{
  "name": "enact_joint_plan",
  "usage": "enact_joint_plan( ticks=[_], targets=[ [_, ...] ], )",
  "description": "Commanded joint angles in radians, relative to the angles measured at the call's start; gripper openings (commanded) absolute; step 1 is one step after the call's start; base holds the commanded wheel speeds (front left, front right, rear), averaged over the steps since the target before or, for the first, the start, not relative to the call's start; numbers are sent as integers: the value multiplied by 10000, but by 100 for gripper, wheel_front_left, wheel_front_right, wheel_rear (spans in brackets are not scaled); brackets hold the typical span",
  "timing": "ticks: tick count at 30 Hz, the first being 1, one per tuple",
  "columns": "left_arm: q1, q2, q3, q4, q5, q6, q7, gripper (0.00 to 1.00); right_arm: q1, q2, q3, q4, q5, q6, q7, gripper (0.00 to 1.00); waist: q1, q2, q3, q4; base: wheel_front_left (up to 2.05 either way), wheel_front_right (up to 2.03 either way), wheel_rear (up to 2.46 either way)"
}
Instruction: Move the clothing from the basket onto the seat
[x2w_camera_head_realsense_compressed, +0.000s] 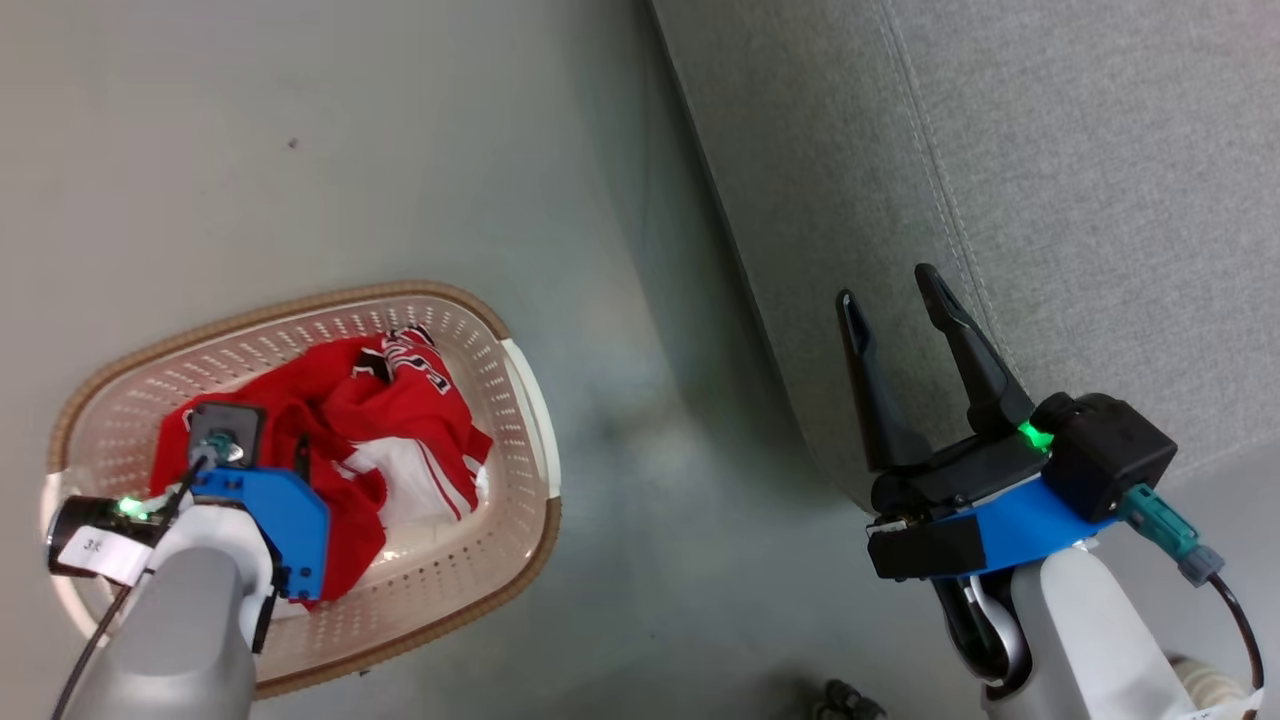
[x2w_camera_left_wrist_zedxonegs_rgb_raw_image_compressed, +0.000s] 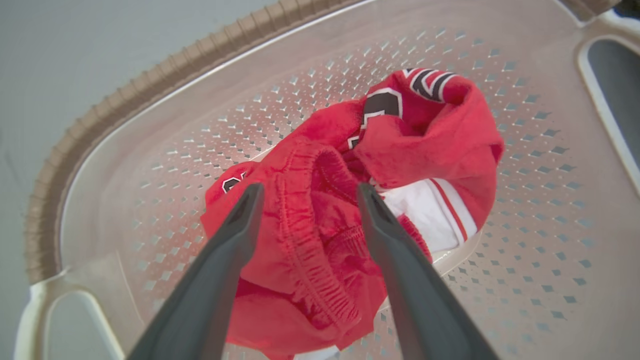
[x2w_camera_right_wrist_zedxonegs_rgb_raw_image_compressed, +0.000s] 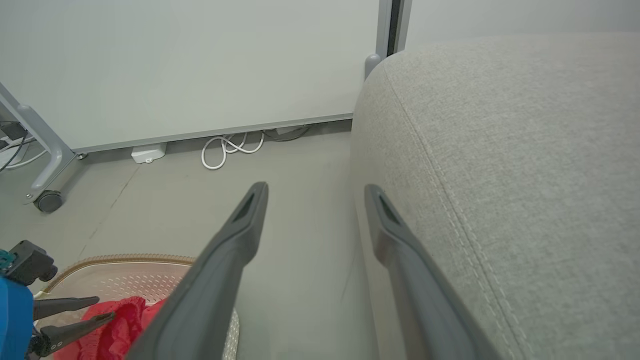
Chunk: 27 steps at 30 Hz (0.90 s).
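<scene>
Red clothing (x2w_camera_left_wrist_zedxonegs_rgb_raw_image_compressed: 430, 135) lies in the basket (x2w_camera_left_wrist_zedxonegs_rgb_raw_image_compressed: 150, 82), left of the seat (x2w_camera_head_realsense_compressed: 1050, 150). Grasp pending: the left gripper (x2w_camera_left_wrist_zedxonegs_rgb_raw_image_compressed: 309, 189), spread, straddles a waistband fold (x2w_camera_left_wrist_zedxonegs_rgb_raw_image_compressed: 305, 235), perhaps touching; next clench, lift, carry right. The right gripper (x2w_camera_head_realsense_compressed: 887, 285) idles spread.

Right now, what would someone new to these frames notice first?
The bright red clothing heaped in the cream basket on the floor, lower left of the head view, with the left gripper open and straddling the heap. Next comes the big grey seat at upper right, with the right gripper open and empty at its edge.
</scene>
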Motion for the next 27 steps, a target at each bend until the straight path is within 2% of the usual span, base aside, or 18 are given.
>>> enact_joint_plan(
  ticks=[1, 8, 11, 16, 17, 18, 27],
  targets=[
    [-315, 136, -23, 125, 68, 83, 112, 100, -171, -16, 55, -83, 74, 5, -33, 100, -2, 0, 440, -292, 0, 0, 0],
    [-873, 521, -110, 446, 196, 523, 209, 100, -278, -14, 261, -248, 426, 5, -36, 100, -2, 0, 1017, -560, 0, 0, 0],
    [-1187, 700, -149, 587, 251, 872, 350, 100, -332, -14, 401, -299, 559, 5, -36, 100, -2, 0, 1252, -658, 0, 0, 0],
    [-1479, 872, -239, 836, 291, 1058, 754, 100, -392, -16, 552, -331, 688, 5, -36, 100, -2, 0, 1441, -744, 0, 0, 0],
    [-1537, 895, -251, 870, 278, 1076, 819, 46, -390, -16, 575, -330, 720, 5, -36, 100, -2, 0, 1463, -757, 0, 0, 0],
    [-1577, 924, -283, 899, 312, 1096, 870, 0, -399, -16, 592, -326, 736, 5, -36, 100, -2, 0, 1480, -768, 0, 0, 0],
    [-1734, 896, -214, 1099, -40, 827, 895, 0, -517, -16, 559, -266, 764, 5, -37, 100, -2, 0, 1422, -695, 0, 0, 0]
  ],
)
